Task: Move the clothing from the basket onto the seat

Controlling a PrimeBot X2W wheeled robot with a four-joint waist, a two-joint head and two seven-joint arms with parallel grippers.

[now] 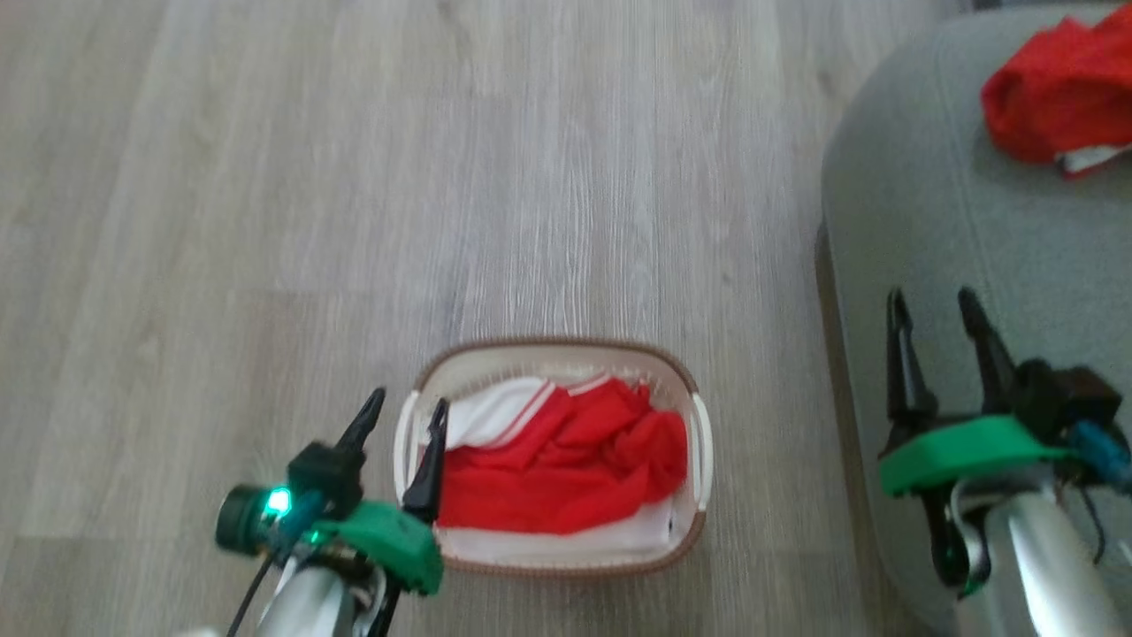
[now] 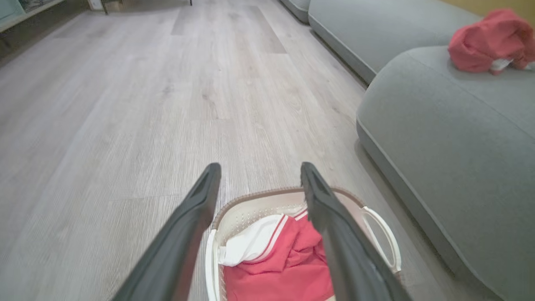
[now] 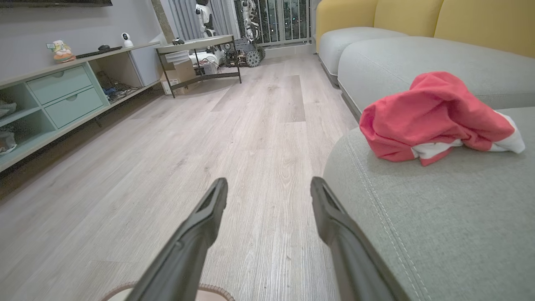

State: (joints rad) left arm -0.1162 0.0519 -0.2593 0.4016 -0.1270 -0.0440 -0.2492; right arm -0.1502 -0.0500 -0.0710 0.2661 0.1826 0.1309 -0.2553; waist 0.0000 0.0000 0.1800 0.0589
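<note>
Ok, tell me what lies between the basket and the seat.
A bare strip of floor lies between the basket and the seat, as the head view shows.

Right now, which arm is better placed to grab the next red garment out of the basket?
Left. The left pincer hangs open at the left rim of the basket, one finger above the red clothing. The right pincer is open too, but sits over the seat edge, away from the basket.

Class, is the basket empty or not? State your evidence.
Not empty: a crumpled red-and-white garment lies inside the basket, filling most of it.
</note>
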